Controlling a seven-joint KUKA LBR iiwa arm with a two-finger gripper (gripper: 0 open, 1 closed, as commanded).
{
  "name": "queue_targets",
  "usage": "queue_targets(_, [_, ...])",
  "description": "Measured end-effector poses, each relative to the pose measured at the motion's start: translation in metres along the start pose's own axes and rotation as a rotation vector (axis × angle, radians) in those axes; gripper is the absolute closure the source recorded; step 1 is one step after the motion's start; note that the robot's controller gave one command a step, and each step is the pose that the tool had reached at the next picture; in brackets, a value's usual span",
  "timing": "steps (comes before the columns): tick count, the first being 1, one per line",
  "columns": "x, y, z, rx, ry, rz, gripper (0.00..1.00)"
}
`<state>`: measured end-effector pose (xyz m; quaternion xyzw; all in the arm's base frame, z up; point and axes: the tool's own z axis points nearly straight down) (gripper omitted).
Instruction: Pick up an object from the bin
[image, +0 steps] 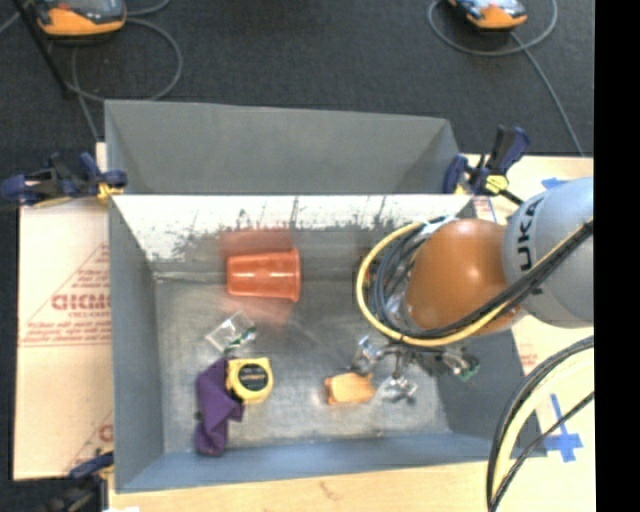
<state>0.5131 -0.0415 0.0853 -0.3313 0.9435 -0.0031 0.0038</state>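
Hanging low in the right part of the bin (130, 300), the jaws sit just beside a small orange block (348, 390) on its floor; whether they are wide or narrow I cannot tell. Nothing looks lifted yet, so grasping and raising remain. An orange cup (263, 276) lies well apart.

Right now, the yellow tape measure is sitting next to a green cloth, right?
Not quite. The cloth is purple, not green. The yellow tape measure does sit right next to it, as the camera view shows.
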Motion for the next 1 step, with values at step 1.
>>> queue_targets(1, [-0.0170,0.0079,-0.1920,-0.009,0.005,-0.020,1.00])
